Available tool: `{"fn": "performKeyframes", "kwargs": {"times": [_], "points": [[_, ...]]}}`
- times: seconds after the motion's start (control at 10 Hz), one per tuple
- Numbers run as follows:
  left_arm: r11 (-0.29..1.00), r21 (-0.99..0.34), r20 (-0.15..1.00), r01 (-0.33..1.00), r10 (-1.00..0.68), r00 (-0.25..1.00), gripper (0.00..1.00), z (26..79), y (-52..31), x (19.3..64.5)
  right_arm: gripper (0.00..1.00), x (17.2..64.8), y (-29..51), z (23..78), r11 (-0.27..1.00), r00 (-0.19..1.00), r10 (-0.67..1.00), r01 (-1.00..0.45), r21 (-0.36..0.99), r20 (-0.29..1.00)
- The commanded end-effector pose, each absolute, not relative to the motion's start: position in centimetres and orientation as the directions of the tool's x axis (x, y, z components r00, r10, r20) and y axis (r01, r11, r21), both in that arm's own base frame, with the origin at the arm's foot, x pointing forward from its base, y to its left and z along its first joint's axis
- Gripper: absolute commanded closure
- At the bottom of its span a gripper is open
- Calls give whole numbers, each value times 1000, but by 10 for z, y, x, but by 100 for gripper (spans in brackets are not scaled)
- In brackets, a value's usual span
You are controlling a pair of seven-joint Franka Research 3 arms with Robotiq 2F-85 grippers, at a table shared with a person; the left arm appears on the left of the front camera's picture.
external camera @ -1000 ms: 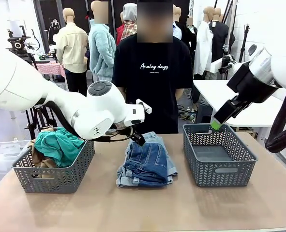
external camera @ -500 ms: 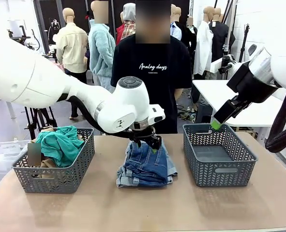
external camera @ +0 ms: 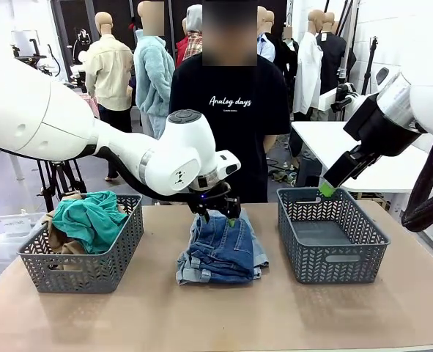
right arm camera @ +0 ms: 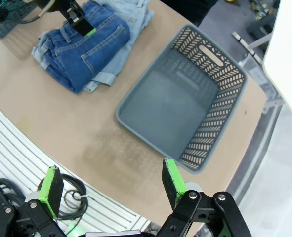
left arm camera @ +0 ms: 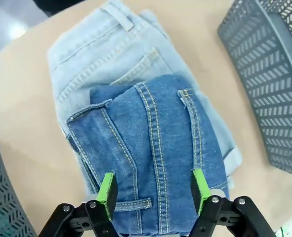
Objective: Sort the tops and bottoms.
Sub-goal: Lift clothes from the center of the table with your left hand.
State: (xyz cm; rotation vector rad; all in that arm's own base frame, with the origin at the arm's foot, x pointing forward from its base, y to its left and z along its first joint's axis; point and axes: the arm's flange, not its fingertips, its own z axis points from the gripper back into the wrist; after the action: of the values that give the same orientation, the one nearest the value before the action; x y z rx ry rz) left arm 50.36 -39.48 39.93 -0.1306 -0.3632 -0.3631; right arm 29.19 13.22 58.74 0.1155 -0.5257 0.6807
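T-shirt (external camera: pixel 231 128) reads "Analog days" — left gripper (left arm camera: pixel 153 186) jaws apart over dark blue shorts (left arm camera: pixel 150 133); right gripper (right arm camera: pixel 110 180) wide, empty.

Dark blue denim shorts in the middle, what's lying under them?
Under the dark blue shorts lies a light, faded blue pair sticking out past their edges, on the table. Anything between them is covered.

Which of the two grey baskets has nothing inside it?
The basket on the robot's right; the left basket holds a teal shirt and a tan shirt.
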Motion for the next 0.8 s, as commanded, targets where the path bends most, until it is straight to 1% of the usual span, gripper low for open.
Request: {"fn": "performKeyframes", "kwargs": {"times": [0.0,0.1,0.3,0.5,0.6,0.7], "points": [[942,20,363,334,-318,876,0,393,-396,503,0,295,132,588,774,651,579,-628,-80,491],[952,74,358,297,-303,883,0,391,-395,505,0,295,132,588,774,651,579,-628,-80,491],[958,96,327,272,-288,900,0,379,-392,511,0,295,132,588,774,651,579,-628,-80,491],[964,53,336,259,-261,905,0,375,-386,518,0,295,132,588,774,651,579,-628,-80,491],[965,-24,313,261,-241,919,0,370,-384,519,0,295,132,588,774,651,579,-628,-80,491],[964,-39,302,262,-238,923,0,367,-383,521,0,295,132,588,774,651,579,-628,-80,491]]}}
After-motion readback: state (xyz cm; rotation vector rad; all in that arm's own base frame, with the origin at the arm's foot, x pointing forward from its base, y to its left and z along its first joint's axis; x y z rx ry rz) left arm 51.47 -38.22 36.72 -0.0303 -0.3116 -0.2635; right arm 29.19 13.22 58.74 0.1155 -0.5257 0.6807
